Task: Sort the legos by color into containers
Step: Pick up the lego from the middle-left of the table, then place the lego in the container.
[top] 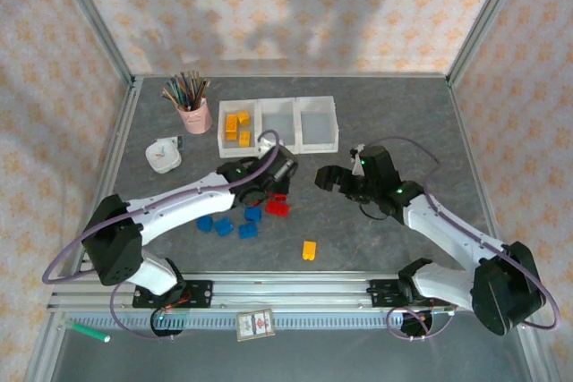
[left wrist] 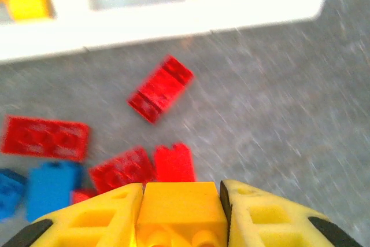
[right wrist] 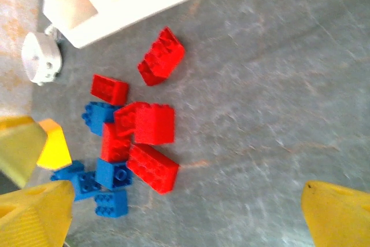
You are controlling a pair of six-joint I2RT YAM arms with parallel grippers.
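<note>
My left gripper [top: 269, 173] is shut on a yellow-orange lego [left wrist: 182, 205], held above the grey table just in front of the white containers [top: 277, 124]. Below it lie several red legos [left wrist: 161, 88] and blue legos [top: 224, 226]. Yellow-orange legos [top: 237, 127] lie in the left bin; the other two bins look bare. One more yellow-orange lego [top: 309, 250] sits alone near the front. To the right of the pile, my right gripper [top: 336, 177] hangs open with nothing between its fingers [right wrist: 338, 212]. In the right wrist view the red legos [right wrist: 153, 122] and blue legos [right wrist: 113, 173] lie at the left.
A pink cup of pencils [top: 192, 114] stands left of the containers. A white round object [top: 164, 155] lies on the table in front of it. A metal rail [top: 295, 291] runs along the near edge, and patterned walls close the back and sides.
</note>
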